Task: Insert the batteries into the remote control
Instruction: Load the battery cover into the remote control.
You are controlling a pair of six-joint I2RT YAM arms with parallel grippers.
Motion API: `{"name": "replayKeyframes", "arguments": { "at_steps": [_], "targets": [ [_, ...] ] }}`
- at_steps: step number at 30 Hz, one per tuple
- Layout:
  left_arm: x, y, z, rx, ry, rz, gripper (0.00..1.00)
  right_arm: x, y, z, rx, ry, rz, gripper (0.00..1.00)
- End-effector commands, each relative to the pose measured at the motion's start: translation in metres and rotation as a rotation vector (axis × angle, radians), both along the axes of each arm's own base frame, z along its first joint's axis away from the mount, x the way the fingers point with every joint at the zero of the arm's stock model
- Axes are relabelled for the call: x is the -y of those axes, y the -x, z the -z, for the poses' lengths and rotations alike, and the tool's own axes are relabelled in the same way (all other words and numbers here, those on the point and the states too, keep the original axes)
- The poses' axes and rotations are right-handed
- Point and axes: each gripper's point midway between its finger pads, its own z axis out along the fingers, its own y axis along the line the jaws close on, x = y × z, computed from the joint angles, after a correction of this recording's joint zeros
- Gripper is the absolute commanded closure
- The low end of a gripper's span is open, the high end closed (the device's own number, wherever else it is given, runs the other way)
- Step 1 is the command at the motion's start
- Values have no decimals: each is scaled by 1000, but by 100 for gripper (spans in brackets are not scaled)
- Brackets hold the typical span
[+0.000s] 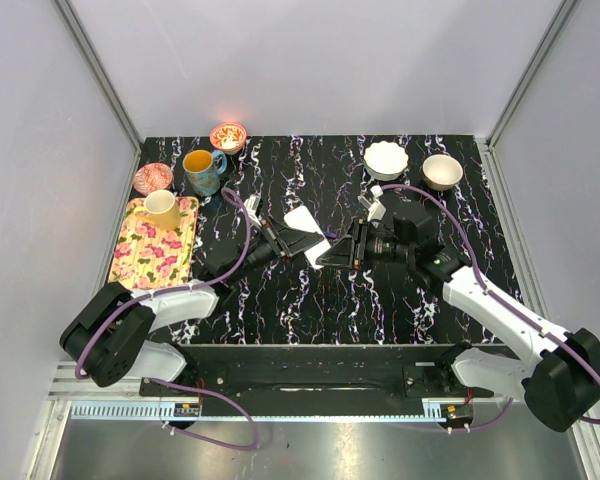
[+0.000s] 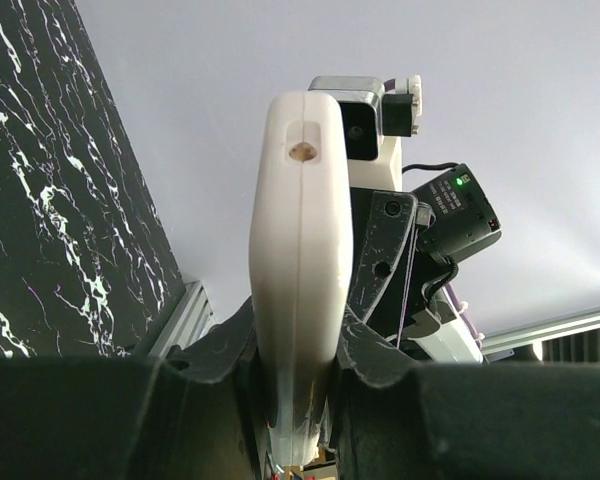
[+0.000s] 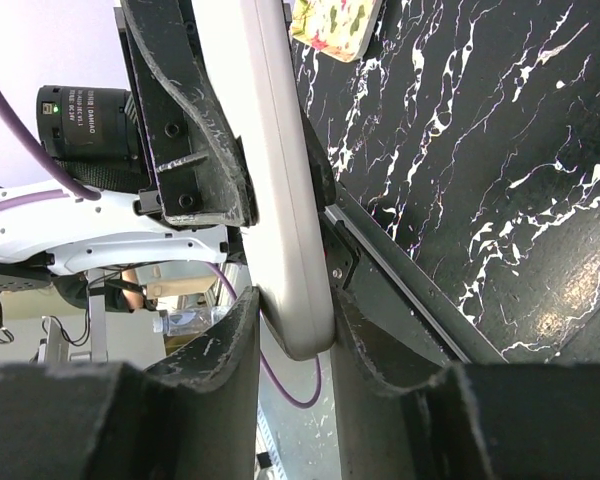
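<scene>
The white remote control hangs above the middle of the black marbled table, held between both arms. My left gripper is shut on one end of it; in the left wrist view the remote control stands edge-on between the fingers of that gripper. My right gripper comes in from the right. In the right wrist view both fingers of this gripper press on the rounded end of the remote control. No batteries are in view.
A floral tray with a yellow cup lies at the left. Behind it stand a pink bowl, a blue mug and a red patterned bowl. A white bowl and a brown-rimmed bowl stand back right.
</scene>
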Motion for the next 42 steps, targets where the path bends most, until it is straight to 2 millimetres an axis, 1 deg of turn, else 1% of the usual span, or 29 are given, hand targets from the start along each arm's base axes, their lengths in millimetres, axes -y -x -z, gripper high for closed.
{"name": "replayKeyframes", "arguments": {
  "at_steps": [1,2,4,6,8,9,12,17,24,28,31,33,38,39,40,42],
  "targets": [
    [17,50,-59,162,92,200,100,-2,-18,3,40,17,45,100],
    [20,54,-54,165,66,214,100,-2,-19,1,42,16,53,100],
    [24,65,-54,180,52,240,100,-2,-22,-3,52,11,66,100],
    [29,74,-47,183,21,260,100,-2,-26,-6,57,8,80,100],
    [31,79,-45,191,7,268,100,-2,-27,-5,52,10,87,100],
    [34,84,-45,194,6,281,100,-4,-31,-12,73,-11,93,100],
    [40,93,-41,198,-5,311,100,-4,-36,-16,86,-19,115,100],
    [45,103,-36,195,-18,342,100,2,-47,-27,123,-31,175,100],
    [54,120,-23,181,-40,399,100,8,-63,-54,199,-71,237,100],
    [59,128,-17,170,-48,431,100,17,-71,-70,249,-101,284,100],
    [62,131,-17,168,-47,457,100,22,-78,-77,265,-114,310,100],
    [65,133,-17,170,-47,472,100,23,-80,-82,271,-121,309,100],
    [73,139,-23,190,-43,520,100,23,-88,-85,272,-129,315,100],
    [74,139,-22,187,-44,527,100,24,-90,-90,280,-133,315,100],
    [74,139,-24,193,-35,529,100,22,-91,-87,274,-128,308,100],
    [74,138,-24,192,-34,528,100,19,-89,-87,277,-130,274,100]
  ]
}}
